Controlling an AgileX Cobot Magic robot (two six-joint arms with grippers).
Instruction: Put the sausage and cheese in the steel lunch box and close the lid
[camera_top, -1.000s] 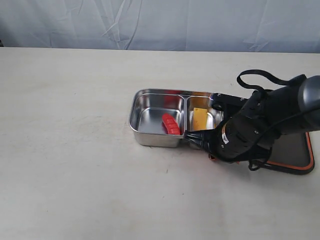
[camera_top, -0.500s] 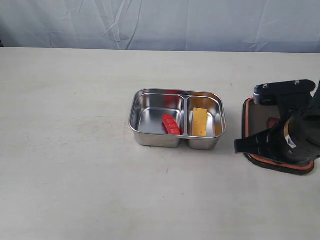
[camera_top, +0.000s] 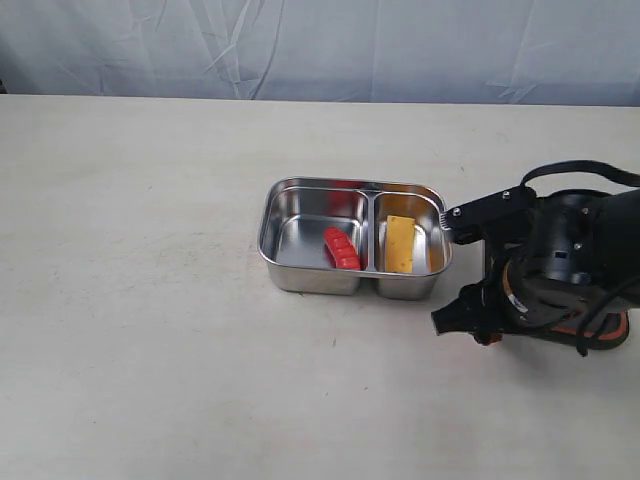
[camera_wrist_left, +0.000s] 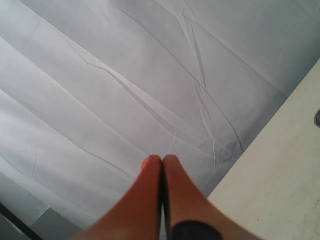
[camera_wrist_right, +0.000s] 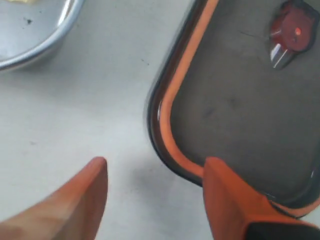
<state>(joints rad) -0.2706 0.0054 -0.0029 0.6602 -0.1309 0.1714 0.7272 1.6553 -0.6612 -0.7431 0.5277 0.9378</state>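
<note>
At the right side of the pale surface (camera_top: 150, 300), the right end effector (camera_wrist_right: 156, 170) stands with its two orange fingers (camera_wrist_right: 90, 195) spread well apart and nothing between them. One finger lies over the bare surface and the other over the orange-edged rim of the dark smoky translucent plastic lid (camera_wrist_right: 240, 100), so the two straddle a rounded corner of it. Whether that finger touches the rim cannot be told. The lid lies flat, with its small round red-orange valve tab (camera_wrist_right: 292, 30) facing up, and in the exterior view the dark arm covers most of it. Just beside the lid sits the shiny rectangular stainless steel lunch box (camera_top: 355, 183), uncovered. The small glossy red ribbed sausage (camera_top: 341, 248) rests in its larger compartment, against the divider. The yellow wedge of cheese (camera_top: 400, 244) lies in the smaller compartment, the one nearer the lid. The left end effector (camera_wrist_left: 161, 160) has its orange fingers pressed together on nothing, aimed at the creased white cloth backdrop (camera_wrist_left: 125, 75) beyond the surface's edge.
</note>
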